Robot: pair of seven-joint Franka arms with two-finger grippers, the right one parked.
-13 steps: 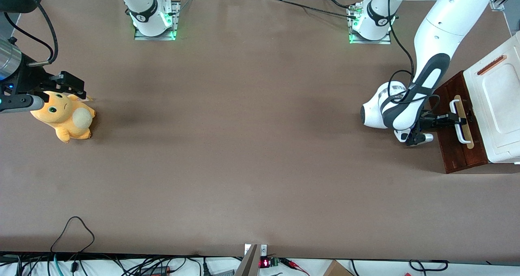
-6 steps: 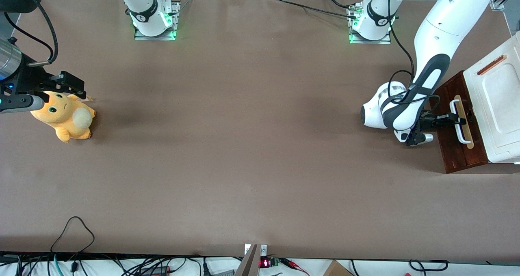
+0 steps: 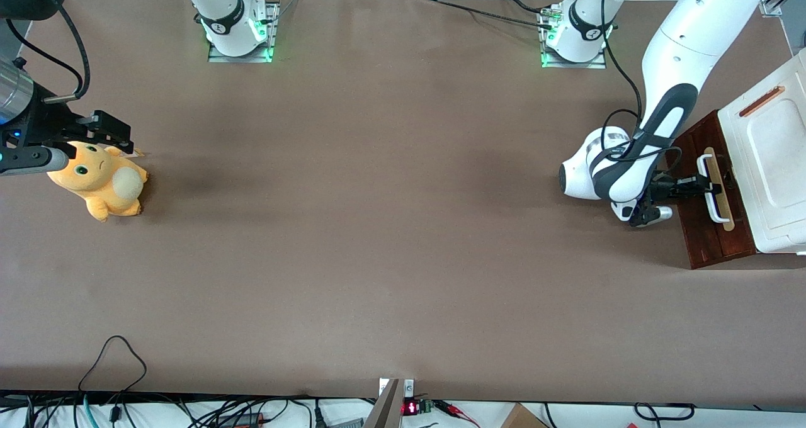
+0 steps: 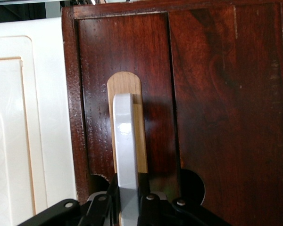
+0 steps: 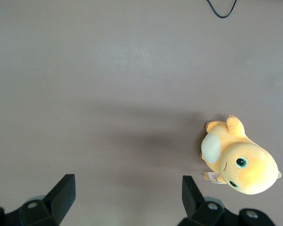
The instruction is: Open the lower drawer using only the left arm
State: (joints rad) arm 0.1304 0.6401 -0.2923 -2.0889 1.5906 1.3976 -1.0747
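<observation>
the pincer (image 4: pixel 127 207) grips the white handle (image 4: pixel 124 141) of the dark wooden lower drawer (image 4: pixel 217 94), beside a white cabinet (image 4: pixel 23 117).

Even bright light, soft shadows, sharp focus.

No word, brand or number can be read anywhere here. The black collars (image 3: pixel 221 24) on the two arm bases carry a small white mark, too small to make out. At the bench's near edge a small device (image 3: pixel 410 408) shows a red lit display (its figures cannot be told). The gripper (image 3: pixel 705 185) sits at the white handle (image 4: pixel 126 141) of the lower drawer (image 3: pixel 708 201) and bears no lettering; neither does the drawer front.
</observation>
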